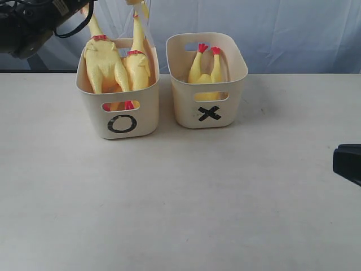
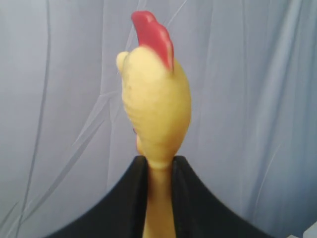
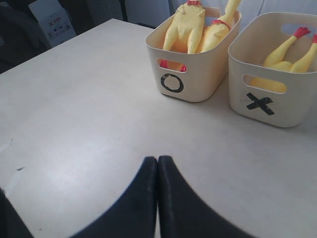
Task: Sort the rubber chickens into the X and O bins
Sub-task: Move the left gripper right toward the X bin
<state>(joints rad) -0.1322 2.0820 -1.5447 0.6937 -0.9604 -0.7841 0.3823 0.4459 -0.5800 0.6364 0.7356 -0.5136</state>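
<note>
The left fingers (image 2: 126, 193) clench the neck of the chicken head (image 2: 156, 109), raised against the blue backdrop (image 2: 257, 99). In the exterior view it barely shows at the top edge, above the O bin (image 1: 141, 121) in the upper left. Two whole chickens (image 1: 104, 65) stand in that bin, and a headless body (image 1: 204, 70) lies in the X bin (image 1: 186, 107) just to its right. The right fingers (image 3: 143, 193) are pressed shut, empty, over the desk (image 1: 169, 197). The head probably belongs with the broken body — carry it right, centre it over the X bin, and lower it before letting go.
</note>
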